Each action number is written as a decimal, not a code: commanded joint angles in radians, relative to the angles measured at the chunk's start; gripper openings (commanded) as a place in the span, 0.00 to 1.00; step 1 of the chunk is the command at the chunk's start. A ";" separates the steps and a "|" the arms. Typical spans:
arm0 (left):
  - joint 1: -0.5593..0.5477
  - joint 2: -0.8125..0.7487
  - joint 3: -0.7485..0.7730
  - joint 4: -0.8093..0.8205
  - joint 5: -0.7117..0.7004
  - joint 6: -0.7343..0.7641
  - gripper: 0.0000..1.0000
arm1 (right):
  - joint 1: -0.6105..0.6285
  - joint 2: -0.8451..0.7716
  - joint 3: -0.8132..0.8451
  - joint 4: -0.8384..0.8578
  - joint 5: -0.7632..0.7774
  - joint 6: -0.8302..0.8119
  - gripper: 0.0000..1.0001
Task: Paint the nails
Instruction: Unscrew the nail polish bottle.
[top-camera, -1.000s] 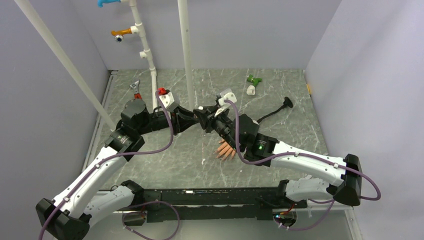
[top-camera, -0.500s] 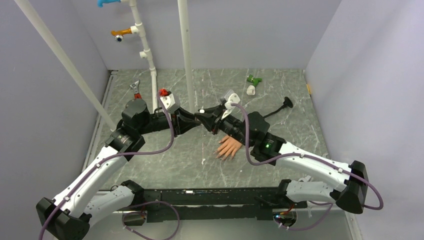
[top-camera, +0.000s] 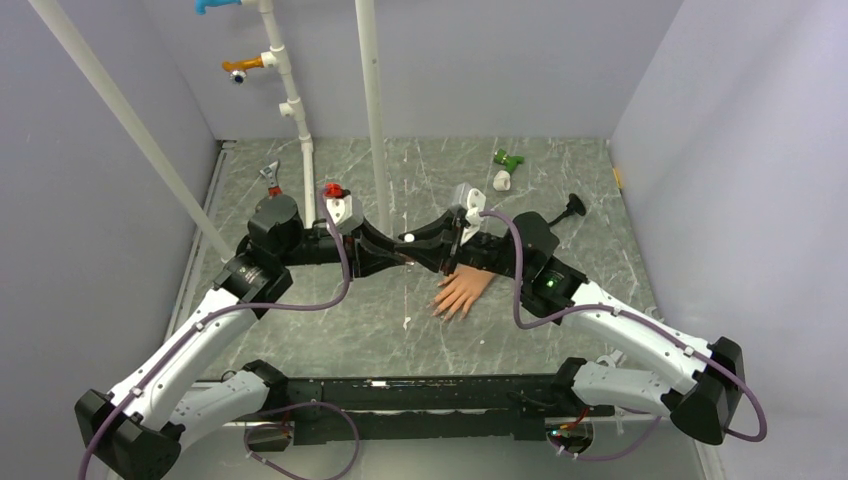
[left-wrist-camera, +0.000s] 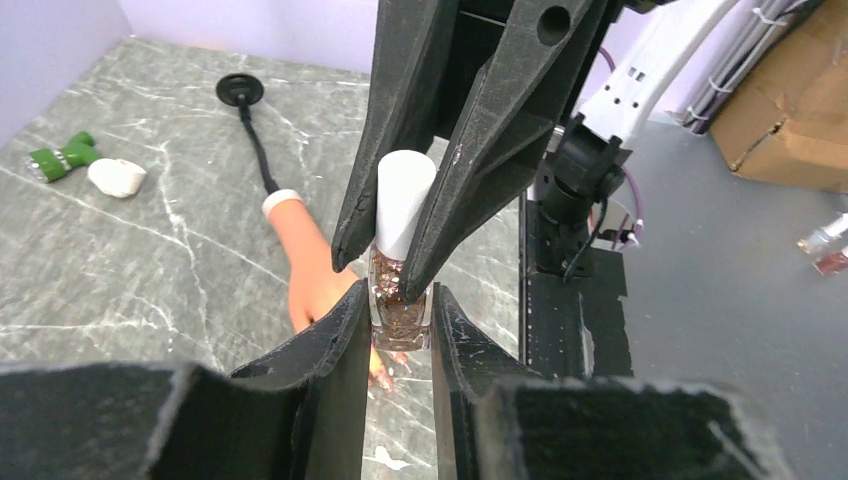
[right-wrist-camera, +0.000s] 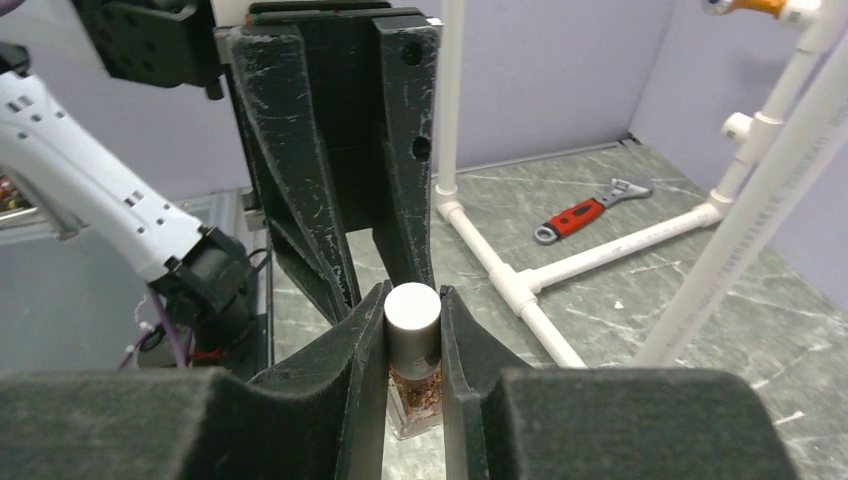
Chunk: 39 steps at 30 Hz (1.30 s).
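Note:
The peach mannequin hand (top-camera: 464, 289) lies flat mid-table, fingers spread toward the near edge; its tiny nails (top-camera: 444, 312) are just visible. Both grippers meet above and just left of it on a small glass polish bottle with brown glittery contents (left-wrist-camera: 400, 312) and a white cap (left-wrist-camera: 404, 200). My left gripper (left-wrist-camera: 400, 296) is shut on the glass body. My right gripper (right-wrist-camera: 412, 297) is shut on the white cap (right-wrist-camera: 412, 318). In the top view, the left gripper (top-camera: 392, 253) and the right gripper (top-camera: 422, 246) point at each other. The hand (left-wrist-camera: 312, 280) lies below the bottle.
White PVC pipes (top-camera: 372, 110) stand at the back left, with a red-handled wrench (right-wrist-camera: 588, 216) beside them. A green item (top-camera: 510, 158), a white piece (top-camera: 501, 180) and a black stalked knob (top-camera: 572, 207) lie at the back right.
The right arm has shifted slightly to the right, uncovering more of the mannequin hand. Both grippers have stayed together on the bottle, which has shifted only slightly.

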 joint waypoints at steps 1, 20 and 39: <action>0.004 0.006 0.039 0.001 0.075 0.010 0.00 | -0.025 -0.024 0.005 0.059 -0.172 -0.024 0.00; 0.004 -0.005 0.041 -0.011 -0.001 0.013 0.00 | -0.047 -0.011 0.041 0.039 -0.043 0.080 0.87; 0.005 0.001 0.043 -0.006 -0.058 -0.008 0.00 | -0.044 -0.017 0.087 -0.021 0.150 0.190 0.58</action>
